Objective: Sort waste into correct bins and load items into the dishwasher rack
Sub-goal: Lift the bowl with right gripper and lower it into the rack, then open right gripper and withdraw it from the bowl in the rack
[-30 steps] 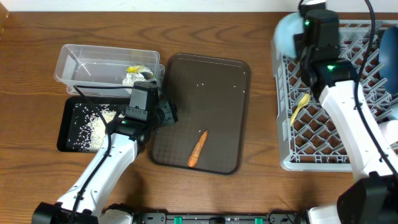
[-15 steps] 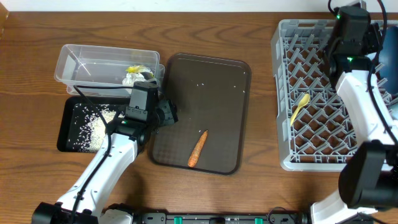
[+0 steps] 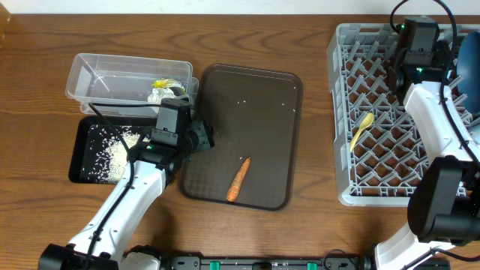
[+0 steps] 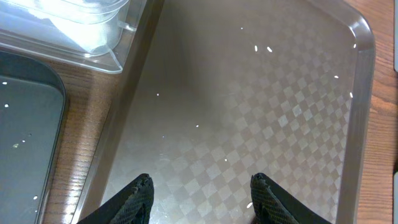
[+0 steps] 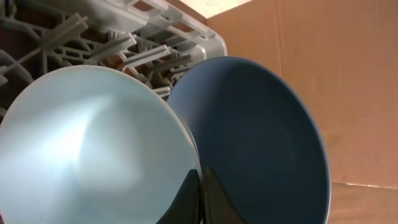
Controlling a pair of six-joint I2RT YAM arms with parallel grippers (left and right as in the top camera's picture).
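White bowl (image 5: 93, 155), rim pinched by right tool (image 5: 200, 183), left tool (image 4: 202, 185) half-open, empty.

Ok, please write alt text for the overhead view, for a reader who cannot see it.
A brown serving tray holds an orange carrot piece, with the left gripper open over its left edge. Left of it sit a clear tub with wrappers and a black tray with rice; at right, a grey rack holds a yellow spoon.
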